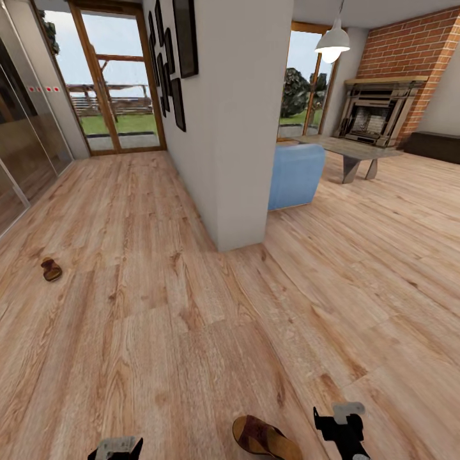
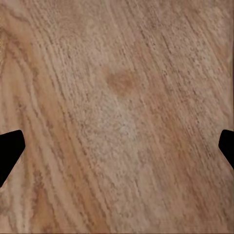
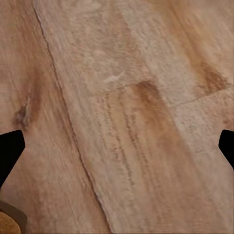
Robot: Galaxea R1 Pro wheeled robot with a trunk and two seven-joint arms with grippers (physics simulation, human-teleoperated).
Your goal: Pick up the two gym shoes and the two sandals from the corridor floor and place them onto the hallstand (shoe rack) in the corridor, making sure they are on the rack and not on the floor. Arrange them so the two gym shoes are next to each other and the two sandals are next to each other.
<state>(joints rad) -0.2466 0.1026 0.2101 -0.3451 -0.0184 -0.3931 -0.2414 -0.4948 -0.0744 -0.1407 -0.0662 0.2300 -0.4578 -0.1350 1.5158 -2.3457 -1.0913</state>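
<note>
near sandal (image 1: 265, 438) lies between both arms, ready for pickup | far sandal (image 1: 51, 269) well apart on corridor floor (image 1: 191, 306) | left gripper (image 2: 117, 146) wide, empty | right gripper (image 3: 117, 146) wide, empty

Corridor floor (image 1: 160, 306): wood-grain planks, light brown, matt, knots and seams seen up close in both wrist views. Sandal (image 1: 265, 438) beside the right gripper (image 1: 342, 427): tan footbed, leather-like, dull sheen. Gripper: black, matt, plastic-looking. Pillar (image 1: 239, 115) beyond the sandal: smooth painted white. Fireplace wall (image 1: 415, 51): rough red brick.
</note>
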